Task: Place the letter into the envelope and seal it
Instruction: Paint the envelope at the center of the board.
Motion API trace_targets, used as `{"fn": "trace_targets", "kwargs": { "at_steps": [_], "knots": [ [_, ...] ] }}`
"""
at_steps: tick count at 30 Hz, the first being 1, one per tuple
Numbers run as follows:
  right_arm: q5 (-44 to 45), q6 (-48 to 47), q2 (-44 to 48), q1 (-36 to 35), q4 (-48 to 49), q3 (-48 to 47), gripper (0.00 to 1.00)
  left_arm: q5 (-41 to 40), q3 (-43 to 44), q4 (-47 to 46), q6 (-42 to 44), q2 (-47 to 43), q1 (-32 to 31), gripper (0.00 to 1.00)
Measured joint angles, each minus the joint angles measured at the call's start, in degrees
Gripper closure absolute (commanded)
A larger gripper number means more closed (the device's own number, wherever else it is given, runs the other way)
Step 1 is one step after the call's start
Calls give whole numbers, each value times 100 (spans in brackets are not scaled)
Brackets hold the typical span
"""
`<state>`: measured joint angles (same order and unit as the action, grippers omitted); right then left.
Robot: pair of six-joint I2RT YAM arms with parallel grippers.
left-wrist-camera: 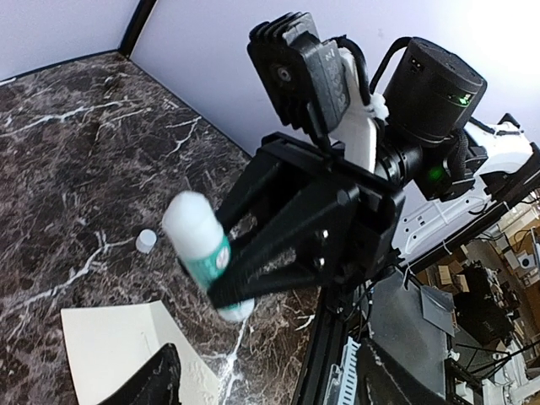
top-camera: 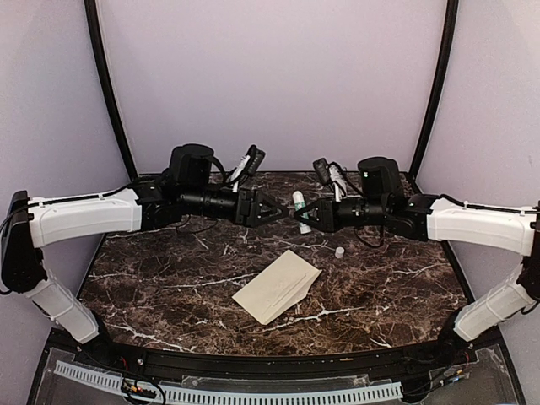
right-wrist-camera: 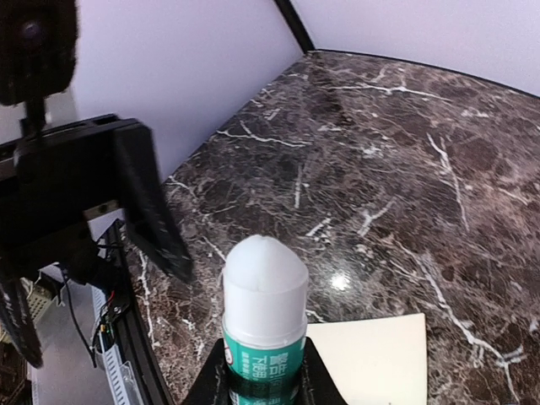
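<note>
The cream envelope (top-camera: 278, 287) lies flat at the table's middle; it also shows in the left wrist view (left-wrist-camera: 110, 346) and the right wrist view (right-wrist-camera: 371, 363). The letter is not in view. My right gripper (top-camera: 301, 216) is shut on an uncapped green-and-white glue stick (top-camera: 299, 202), held upright in the air behind the envelope; the stick also shows in the right wrist view (right-wrist-camera: 263, 304) and the left wrist view (left-wrist-camera: 198, 245). My left gripper (top-camera: 277, 210) is open and empty, its tip just left of the stick. Both of its fingers (left-wrist-camera: 160, 380) show at the frame's bottom.
The glue stick's small white cap (top-camera: 339, 251) lies on the dark marble table (top-camera: 169, 287) right of the envelope's far corner, also in the left wrist view (left-wrist-camera: 146, 241). Both arms meet over the table's back half. Purple walls enclose the table.
</note>
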<state>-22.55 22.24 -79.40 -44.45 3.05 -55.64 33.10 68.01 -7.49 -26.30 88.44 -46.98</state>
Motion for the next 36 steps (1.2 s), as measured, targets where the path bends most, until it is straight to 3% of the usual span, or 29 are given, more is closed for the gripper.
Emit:
{"fn": "trace_targets", "kwargs": {
  "at_steps": [7, 18, 28, 36],
  "knots": [
    [798, 232, -35, 391, -793, 345, 88, -411, -769, 271, 42, -654, 264, 27],
    [2050, 463, -1126, 476, -2122, 188, 90, -612, -1032, 308, -22, -710, 264, 35],
    [2531, 490, -1740, 476, -2385, -142, 87, -1029, -1027, 468, 107, -415, -229, 36],
    [2590, 492, -1954, 476, -2428, -234, 79, -1779, -890, 968, 479, -31, -793, 37]
  ]
}}
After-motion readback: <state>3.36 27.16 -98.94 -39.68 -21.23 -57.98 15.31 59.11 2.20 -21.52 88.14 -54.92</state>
